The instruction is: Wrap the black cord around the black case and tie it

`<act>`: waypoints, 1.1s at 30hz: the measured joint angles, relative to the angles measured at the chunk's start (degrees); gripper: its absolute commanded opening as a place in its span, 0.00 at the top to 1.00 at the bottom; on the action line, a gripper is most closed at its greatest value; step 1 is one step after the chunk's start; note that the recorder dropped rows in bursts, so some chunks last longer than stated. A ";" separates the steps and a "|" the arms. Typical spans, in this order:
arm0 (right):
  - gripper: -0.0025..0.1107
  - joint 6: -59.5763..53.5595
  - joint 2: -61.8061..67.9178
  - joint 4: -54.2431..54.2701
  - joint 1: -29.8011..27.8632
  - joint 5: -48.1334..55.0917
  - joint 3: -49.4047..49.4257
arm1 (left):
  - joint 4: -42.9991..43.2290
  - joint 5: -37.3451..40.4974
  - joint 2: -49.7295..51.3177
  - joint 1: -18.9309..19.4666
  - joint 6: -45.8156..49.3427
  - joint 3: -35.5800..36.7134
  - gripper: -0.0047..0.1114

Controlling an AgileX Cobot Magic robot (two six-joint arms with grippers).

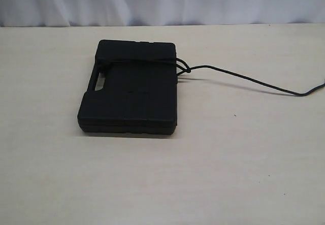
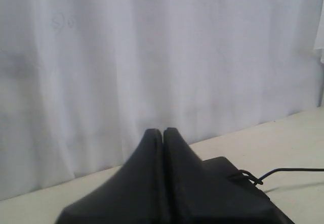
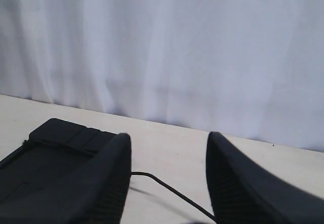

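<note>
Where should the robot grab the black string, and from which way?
Probably the loose stretch of string lying on the table right of the case, coming straight down from above. It lies thin and flat there, with bare table on both sides.

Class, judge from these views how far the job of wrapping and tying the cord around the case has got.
Done: the black cord crosses the far end of the black case and meets in a knot-like loop at its right edge. In hand: nothing; the left gripper is shut on nothing, the right gripper open and empty, both clear of the cord. Left: perhaps tightening; knot firmness cannot be judged.
</note>
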 measured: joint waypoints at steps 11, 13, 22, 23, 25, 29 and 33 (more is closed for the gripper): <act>0.58 0.00 -1.68 0.00 1.29 -0.45 1.10 | 0.00 1.04 0.00 0.00 0.00 0.00 0.96; 0.58 0.00 -1.97 0.00 1.29 -0.73 2.16 | 0.00 1.04 0.00 0.00 0.00 0.00 0.96; 0.58 0.00 -9.28 0.00 1.29 -5.37 15.63 | 0.00 1.04 -5.29 0.00 0.00 5.23 0.96; 0.58 0.00 -10.45 0.00 1.29 -5.37 16.97 | 0.00 1.04 -6.65 0.00 0.00 6.57 0.96; 0.58 0.00 -13.40 0.12 1.29 -5.37 20.10 | 0.00 1.04 -9.98 0.00 0.00 10.17 0.96; 0.58 -0.11 -20.24 4.67 1.29 -3.37 23.04 | 0.00 4.81 -15.80 0.00 0.00 16.39 0.96; 0.58 -0.11 -26.22 6.04 -0.11 0.04 23.15 | -3.05 21.27 -23.81 0.00 0.00 16.89 0.96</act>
